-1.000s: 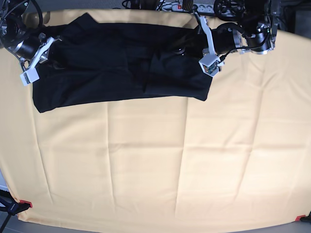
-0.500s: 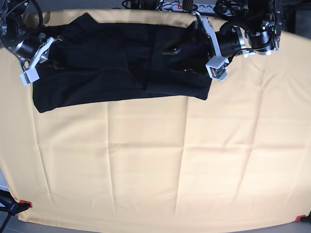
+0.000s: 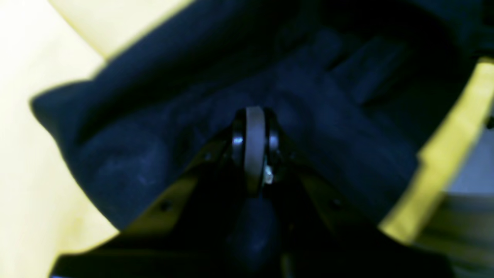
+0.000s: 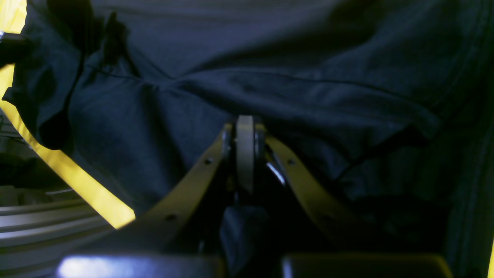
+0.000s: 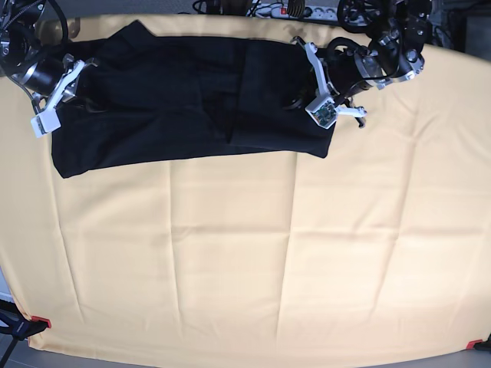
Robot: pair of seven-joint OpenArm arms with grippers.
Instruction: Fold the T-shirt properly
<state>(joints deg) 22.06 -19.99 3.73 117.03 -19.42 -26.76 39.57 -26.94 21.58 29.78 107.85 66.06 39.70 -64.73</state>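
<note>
The black T-shirt [image 5: 176, 100] lies stretched sideways across the far part of the table, with a folded flap at its right end. My left gripper [image 5: 298, 96] is down on that right end. In the left wrist view, the left gripper [image 3: 254, 116] has its jaws pressed together, with T-shirt [image 3: 127, 166] cloth bunched behind the tips. My right gripper [image 5: 83, 90] sits at the shirt's left end. In the right wrist view, the right gripper [image 4: 244, 121] is shut on a fold of the T-shirt [image 4: 270, 46].
A pale yellow tablecloth [image 5: 245, 253] covers the whole table. Red clamps [image 5: 38, 320] hold its near corners. A power strip [image 5: 299, 11] and cables lie behind the far edge, close to both arms.
My left gripper stood open over the shirt's right end, then dropped lower onto it and shut. The right arm and the left end of the shirt have stayed put.
</note>
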